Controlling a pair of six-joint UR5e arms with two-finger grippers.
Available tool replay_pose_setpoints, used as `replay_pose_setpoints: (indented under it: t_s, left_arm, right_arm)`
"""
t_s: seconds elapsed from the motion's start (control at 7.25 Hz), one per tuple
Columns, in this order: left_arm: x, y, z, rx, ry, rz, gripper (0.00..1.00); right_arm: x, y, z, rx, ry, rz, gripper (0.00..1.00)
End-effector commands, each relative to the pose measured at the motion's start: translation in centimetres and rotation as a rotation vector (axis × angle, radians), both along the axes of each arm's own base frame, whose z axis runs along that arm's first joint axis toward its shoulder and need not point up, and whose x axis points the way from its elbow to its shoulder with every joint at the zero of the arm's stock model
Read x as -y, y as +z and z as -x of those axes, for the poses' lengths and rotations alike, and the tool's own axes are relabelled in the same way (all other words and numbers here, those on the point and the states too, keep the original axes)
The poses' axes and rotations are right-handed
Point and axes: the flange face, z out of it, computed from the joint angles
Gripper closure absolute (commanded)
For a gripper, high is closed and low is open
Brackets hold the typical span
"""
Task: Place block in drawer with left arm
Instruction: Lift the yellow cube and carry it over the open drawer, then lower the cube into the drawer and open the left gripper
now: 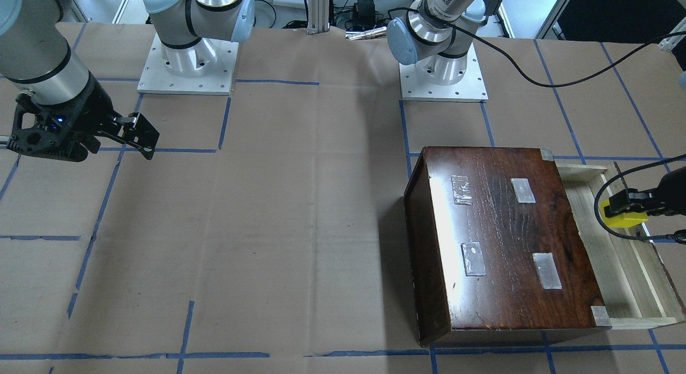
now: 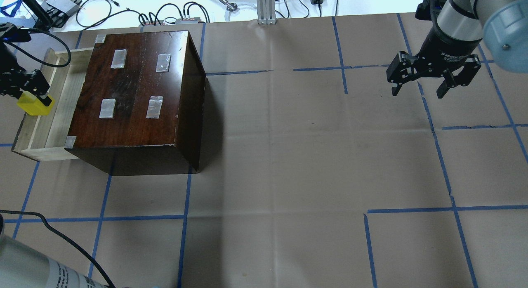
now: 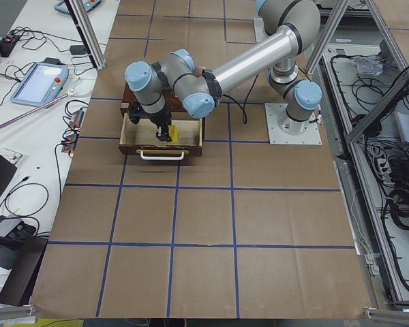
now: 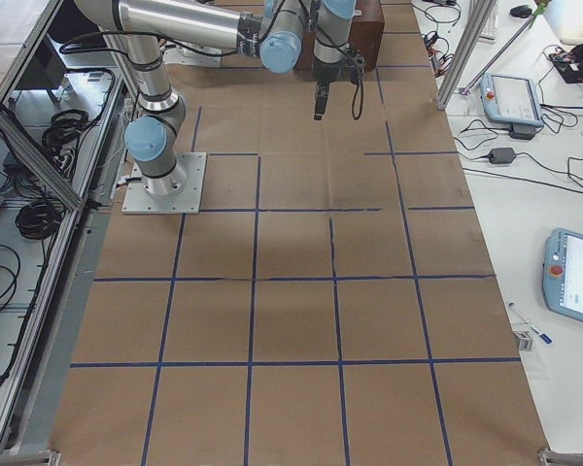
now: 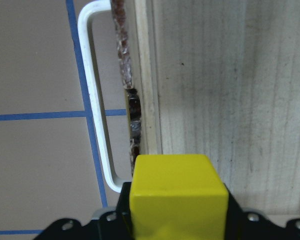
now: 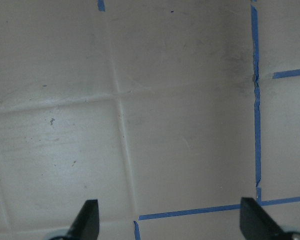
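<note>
Yellow for the block, pinched on two opposite faces by the left pincer, closed down snugly on it. Held well above the pale wooden floor of the drawer, near the front panel and its white handle; not touching the wood yet. Pulled out toward nine o'clock from the dark cabinet, at ten o'clock on the bench, seemingly so as to leave the tray bare for a drop from above. Probably gripped square and being brought low to allow a short, clean release. Parked at two o'clock above the bench, the right pincer, spread wide with nothing between its fingers, likely so as not to crowd the work. By count: one block, one drawer, one cabinet, one handle, two arms, two pincers, four silvery tape patches across the cabinet top and two more at its drawer-side corners.
</note>
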Motion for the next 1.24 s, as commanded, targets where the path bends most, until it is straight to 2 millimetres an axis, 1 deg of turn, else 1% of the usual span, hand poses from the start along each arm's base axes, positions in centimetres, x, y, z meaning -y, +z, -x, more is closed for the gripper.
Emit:
replay_pose_setpoints:
  t_s: [0.0,0.14,0.28,0.83,0.97,1.1]
  left_arm:
    - [0.8,-1.7,1.0,-0.059,0.007,0.006,1.0]
    - [1.3,-2.3,2.1,-0.064,-0.01,-0.004,1.0]
    - [1.6,-3.0,2.4,-0.068,-0.014,-0.012,1.0]
    - [2.5,-4.6,1.8,-0.07,-0.017,-0.031,0.99]
    - [2.5,-4.5,1.8,-0.069,-0.017,-0.03,0.99]
    - [2.5,-4.4,1.8,-0.068,-0.017,-0.028,0.93]
  right_arm:
    - [0.0,0.0,0.0,0.0,0.0,0.0,0.0]
    - [0.0,0.0,0.0,0.0,0.0,0.0,0.0]
    - [0.0,0.0,0.0,0.0,0.001,0.0,0.0]
    - [0.0,0.0,0.0,0.0,0.001,0.0,0.0]
    - [0.0,0.0,0.0,0.0,0.001,0.0,0.0]
    - [0.0,0.0,0.0,0.0,0.001,0.0,0.0]
